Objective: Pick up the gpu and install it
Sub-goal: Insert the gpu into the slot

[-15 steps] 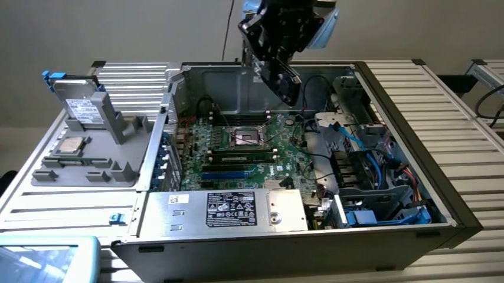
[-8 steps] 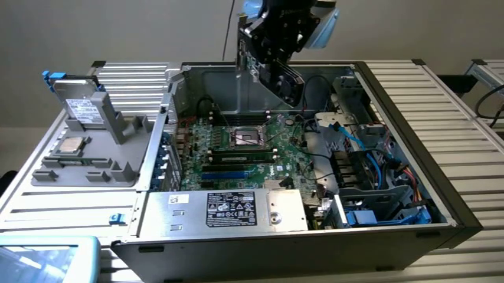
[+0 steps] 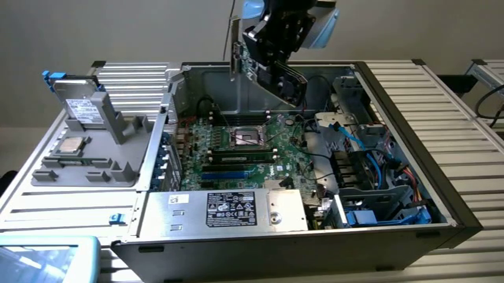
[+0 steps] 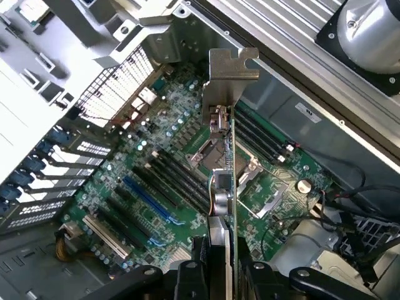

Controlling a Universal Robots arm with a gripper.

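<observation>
At the near edge of the open computer case (image 3: 445, 200), which lies on its side on a slatted metal table (image 3: 464, 118), a silver power supply (image 3: 228, 209) with a black label sits flat. Blue cables (image 3: 378, 177) crowd the bay at the exterior view's right. Beyond the power supply lies the green motherboard (image 3: 244, 147), with its row of black expansion slots (image 4: 134, 215), one blue slot (image 4: 150, 200) among them, and the square processor socket (image 3: 245, 137) near its middle. To the exterior view's left of the case a grey holder tray (image 3: 87, 171) rests on the table, with a hard drive (image 3: 79, 106) standing upright at its far end. Above the far part of the motherboard the gpu (image 3: 272, 73) hangs in the air, well clear of the board. The gripper (image 3: 275, 35) is clamped on it. In the wrist view its black fingers (image 4: 190, 278) press the card from both sides, and the silver end bracket (image 4: 228, 69) sits at the end farthest from the gripper.
</observation>
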